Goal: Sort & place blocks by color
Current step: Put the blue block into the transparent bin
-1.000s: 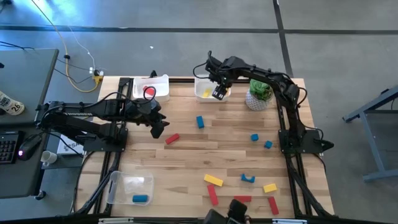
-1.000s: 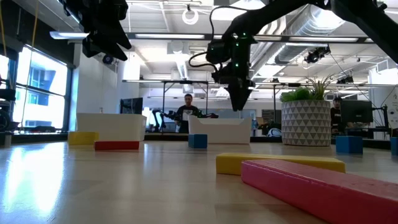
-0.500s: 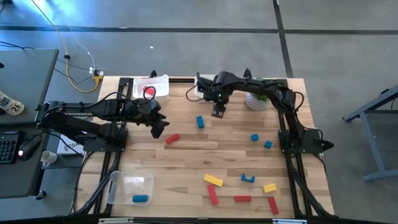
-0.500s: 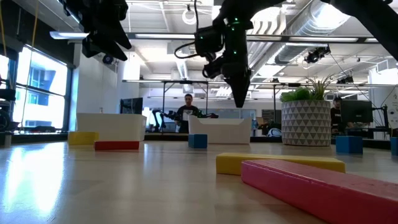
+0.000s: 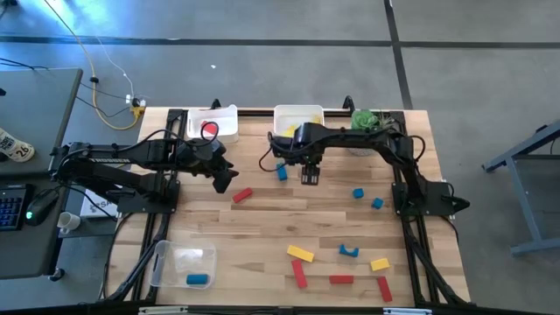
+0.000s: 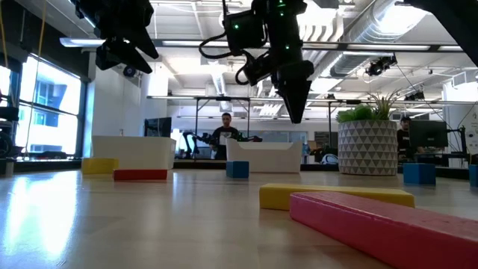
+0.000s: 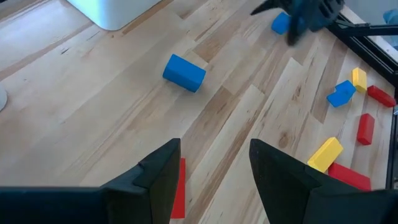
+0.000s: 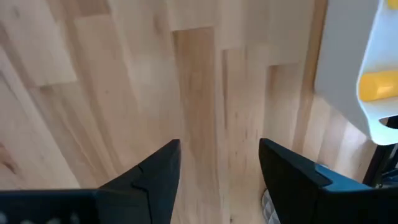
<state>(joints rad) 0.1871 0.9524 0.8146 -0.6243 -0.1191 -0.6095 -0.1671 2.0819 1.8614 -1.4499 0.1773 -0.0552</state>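
The blocks are lying scattered on the wooden table (image 5: pixel 262 227): a blue block (image 5: pixel 282 171) near the back centre, a red bar (image 5: pixel 242 195) left of middle, two blue cubes (image 5: pixel 358 193) toward the right, and a cluster of red, yellow and blue pieces (image 5: pixel 300 254) along the front edge. Two yellow blocks are sitting in the white bin (image 5: pixel 297 116). The right gripper (image 5: pixel 310 175) is hovering just beside the blue block, fingers spread, holding nothing. The left gripper (image 5: pixel 224 182) is hanging above the red bar, fingers likewise spread and empty.
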